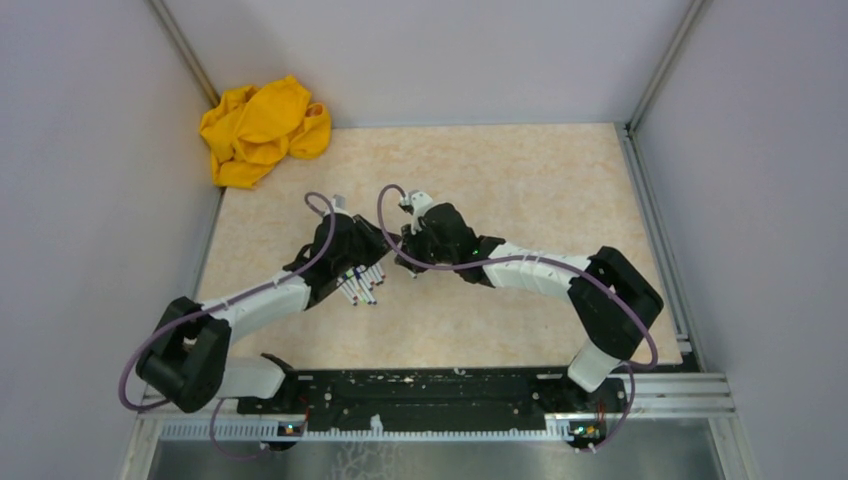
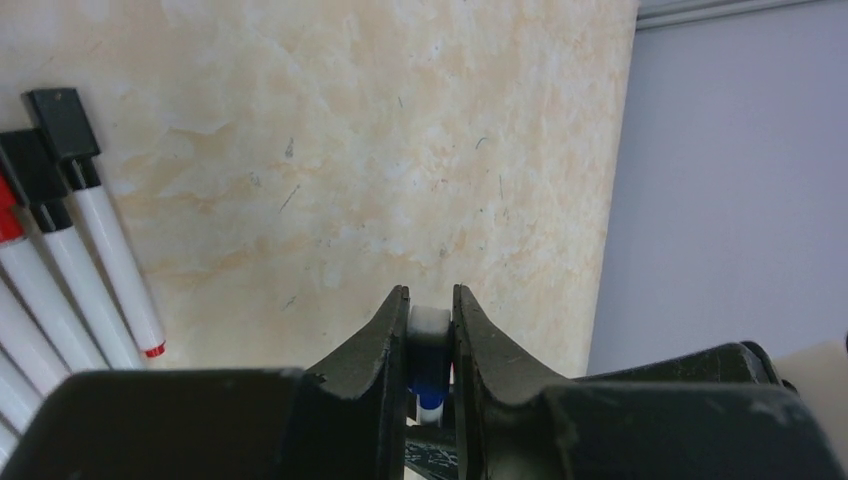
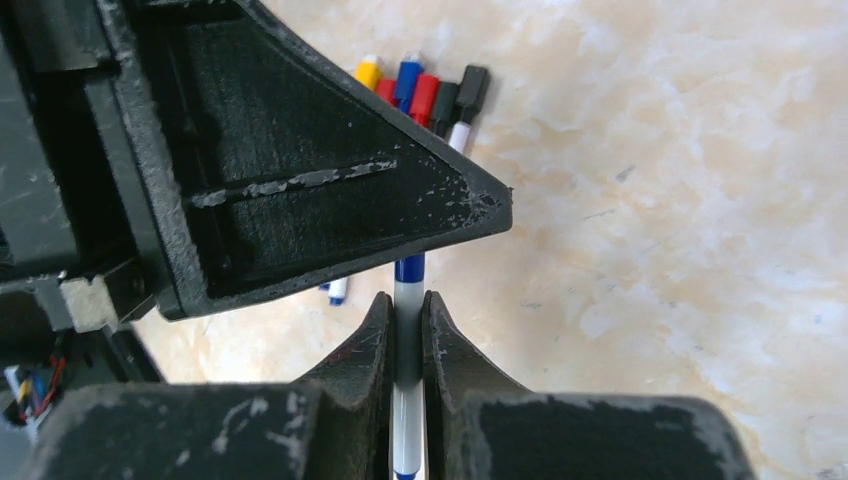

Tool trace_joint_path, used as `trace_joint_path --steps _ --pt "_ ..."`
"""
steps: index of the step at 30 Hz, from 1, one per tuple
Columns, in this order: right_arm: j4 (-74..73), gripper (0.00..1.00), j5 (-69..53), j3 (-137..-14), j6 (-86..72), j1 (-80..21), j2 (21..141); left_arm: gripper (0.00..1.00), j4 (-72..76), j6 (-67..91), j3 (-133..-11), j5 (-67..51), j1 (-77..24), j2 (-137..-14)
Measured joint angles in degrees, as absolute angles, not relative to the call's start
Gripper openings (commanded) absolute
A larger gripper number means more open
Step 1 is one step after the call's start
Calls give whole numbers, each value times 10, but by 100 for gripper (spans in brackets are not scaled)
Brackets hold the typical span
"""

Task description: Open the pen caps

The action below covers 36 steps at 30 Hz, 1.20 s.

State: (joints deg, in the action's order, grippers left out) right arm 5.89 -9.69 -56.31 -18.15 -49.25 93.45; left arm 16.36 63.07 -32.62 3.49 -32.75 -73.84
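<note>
Grips one marker above the tabletop with the left tool closed on its blue cap and the right tool clamped around its barrel, long axis pointing tool to tool.

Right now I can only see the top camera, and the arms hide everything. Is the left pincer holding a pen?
Observer: Yes. The left wrist camera shows the left pincer shut on a pen, white and blue there.
Operator: And the other one?
Observer: The right pincer is shut too, on a white barrel with a blue band.
Operator: What colours are the spare caps?
Observer: The right wrist camera shows yellow, blue, red and two black caps.
</note>
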Motion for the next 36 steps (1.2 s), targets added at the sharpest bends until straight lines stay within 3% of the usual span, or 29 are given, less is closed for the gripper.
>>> trace_joint_path --steps 7,12,17,22,30,36 --pt "111 0 -65 -545 -183 -472 932 0 161 601 -418 -65 -257 -832" --pt "71 0 -72 -490 -192 -478 917 0 169 568 -475 -41 -161 -893" --pt "44 0 -48 -485 -196 -474 917 0 157 531 -485 -34 -157 -919" --pt "-22 0 33 -535 -192 -444 924 0 81 466 -532 30 -167 -935" --pt "-54 0 150 -625 -180 -371 1011 9 -26 391 -603 163 -176 -999" --pt "-79 0 182 -651 -170 -331 1081 22 -81 364 -655 233 -196 -1077"
